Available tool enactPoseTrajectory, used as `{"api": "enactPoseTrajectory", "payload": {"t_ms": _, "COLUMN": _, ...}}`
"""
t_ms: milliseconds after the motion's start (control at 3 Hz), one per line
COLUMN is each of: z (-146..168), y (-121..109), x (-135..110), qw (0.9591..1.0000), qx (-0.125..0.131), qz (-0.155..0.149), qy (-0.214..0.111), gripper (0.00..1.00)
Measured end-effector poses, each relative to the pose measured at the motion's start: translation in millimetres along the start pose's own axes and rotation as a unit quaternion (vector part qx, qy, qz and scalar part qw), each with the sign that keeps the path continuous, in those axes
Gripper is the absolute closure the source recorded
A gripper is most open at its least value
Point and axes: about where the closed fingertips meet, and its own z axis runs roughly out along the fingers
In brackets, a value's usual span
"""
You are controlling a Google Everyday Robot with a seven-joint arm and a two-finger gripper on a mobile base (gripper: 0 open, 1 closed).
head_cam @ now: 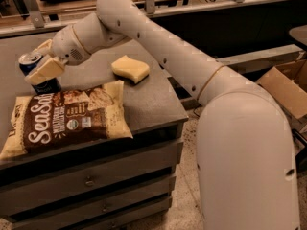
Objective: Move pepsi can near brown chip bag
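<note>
Camera view, single frame. Gripper [34,63] noted at the far left of the cabinet top [148,99], at the end of the white arm [158,42], which is reached across from the robot's large white body [249,162] on the right. The pale tan fingers [46,69] are seen open on either side of the pepsi can [29,60], one in front and one behind, so the can is between them but not gripped.

The can is roughly upright. Its silver top is exposed above the front finger and its dark blue body below it. Whether the top has been opened cannot be told. Its base is placed just behind the upper edge of the brown chip bag [67,121]; whether it rests on the surface or is touching the bag cannot be told.

The bag is laid flat on the front left of the top, script side up, "Sea Salt" readable, and it looks puffed and sealed along its pale yellow edges. Its left corner is cut off by the frame edge.

A yellow wavy sponge [130,68] is lying further back and to the right, apart from both can and bag.

Below the top, drawers [86,181] are shut. An open cardboard box [288,85] is seen at the right edge; its contents are not visible.
</note>
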Motion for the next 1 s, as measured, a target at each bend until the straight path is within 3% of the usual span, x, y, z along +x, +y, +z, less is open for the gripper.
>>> {"api": "enactPoseTrajectory", "payload": {"t_ms": 333, "z": 2, "y": 1, "x": 0, "qw": 1.0, "qx": -0.002, "qz": 0.0, "qy": 0.0, "gripper": 0.0}}
{"api": "enactPoseTrajectory", "payload": {"t_ms": 667, "z": 3, "y": 1, "x": 0, "qw": 1.0, "qx": -0.003, "qz": 0.0, "qy": 0.0, "gripper": 0.0}}
{"api": "enactPoseTrajectory", "payload": {"t_ms": 1000, "z": -8, "y": -5, "x": -18, "qw": 0.9999, "qx": 0.008, "qz": -0.009, "qy": 0.008, "gripper": 0.0}}
